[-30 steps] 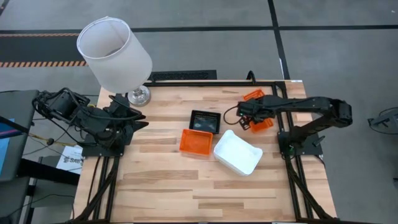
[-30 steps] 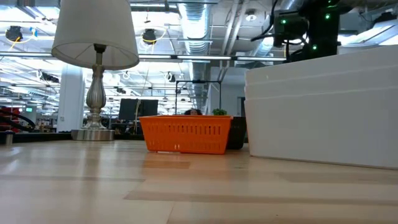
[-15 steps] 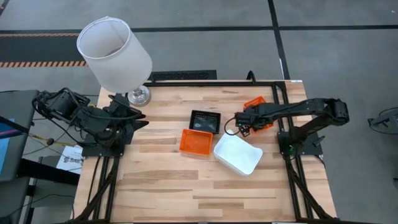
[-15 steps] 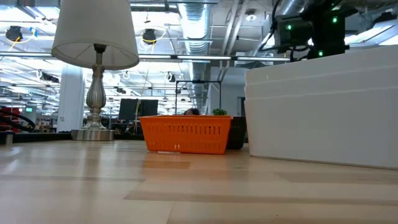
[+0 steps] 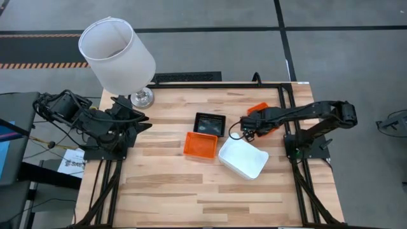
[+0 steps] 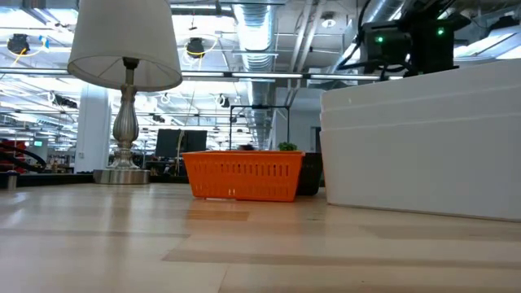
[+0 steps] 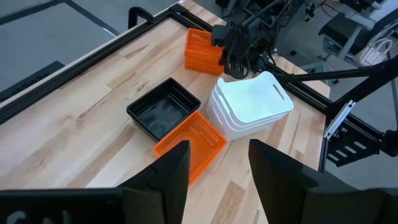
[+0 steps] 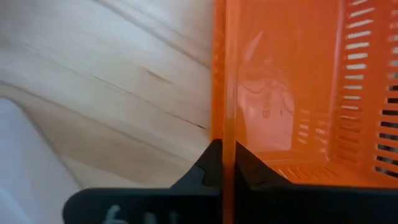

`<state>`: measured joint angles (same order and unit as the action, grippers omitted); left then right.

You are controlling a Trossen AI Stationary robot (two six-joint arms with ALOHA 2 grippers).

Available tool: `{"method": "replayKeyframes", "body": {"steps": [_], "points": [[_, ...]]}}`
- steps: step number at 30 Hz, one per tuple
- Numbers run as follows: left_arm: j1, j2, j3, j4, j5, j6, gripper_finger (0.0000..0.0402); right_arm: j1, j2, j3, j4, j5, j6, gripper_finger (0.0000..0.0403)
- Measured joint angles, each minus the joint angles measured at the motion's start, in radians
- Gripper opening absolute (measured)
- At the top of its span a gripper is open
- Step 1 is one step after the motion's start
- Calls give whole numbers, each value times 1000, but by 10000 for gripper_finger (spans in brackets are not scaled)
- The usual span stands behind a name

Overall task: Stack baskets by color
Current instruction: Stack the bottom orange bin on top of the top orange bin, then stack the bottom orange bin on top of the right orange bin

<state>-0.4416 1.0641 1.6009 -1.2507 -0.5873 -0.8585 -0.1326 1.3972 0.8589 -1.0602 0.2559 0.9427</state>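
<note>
My right gripper [image 5: 247, 127] is shut on an orange mesh basket [image 5: 257, 109] at the far right of the table. In the left wrist view this basket [image 7: 202, 42] sits over a second orange one [image 7: 206, 63]. A third orange basket [image 5: 200, 145] rests flat on the wood mid-table, beside a black mesh basket [image 5: 210, 123]. A stack of white baskets [image 5: 243, 157] stands near the right gripper. My left gripper [image 7: 217, 174] waits open, raised over the table's left edge. My right gripper pinches one side wall of the orange basket at its rim [image 8: 224, 112], one finger inside the basket and one outside. The fingers come steeply from above and point down. Whether the basket's bottom rests on the orange basket under it, I cannot tell.
A lamp with a big white shade [image 5: 117, 54] stands on its metal foot [image 5: 142, 97] at the far left corner. The black frame rail [image 5: 287, 108] runs along the table's right edge. Bare wood lies across the near half of the table [image 5: 203, 197].
My right gripper has carried its orange basket down and toward the table's near edge, onto the spot of the other orange basket there. The two, apart a second ago, now overlap under the arm. The left arm has kept still.
</note>
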Motion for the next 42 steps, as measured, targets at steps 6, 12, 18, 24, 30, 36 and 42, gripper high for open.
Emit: {"method": "replayKeyframes", "body": {"steps": [6, 12, 18, 24, 30, 36, 42], "points": [[0, 0, 0, 0, 0, 0, 152, -1, 0, 0, 81, -36, -70, 20], [0, 0, 0, 0, 0, 3, 152, -1, 0, 0, 158, -67, -140, 32], [0, 0, 0, -1, 1, 12, 152, -2, 0, 0, 160, -67, -172, 74], [0, 0, 0, -1, 1, 12, 152, -53, -16, 28, 140, -80, -222, 139], [0, 0, 0, -1, 4, 12, 152, -84, -70, 177, 112, -78, -248, 187], [0, 0, 0, -1, 4, 11, 152, 22, -60, 285, 384, -138, -313, 193], [0, 0, 0, -1, -2, 11, 152, 208, 114, 337, 791, -179, -441, 184]]}}
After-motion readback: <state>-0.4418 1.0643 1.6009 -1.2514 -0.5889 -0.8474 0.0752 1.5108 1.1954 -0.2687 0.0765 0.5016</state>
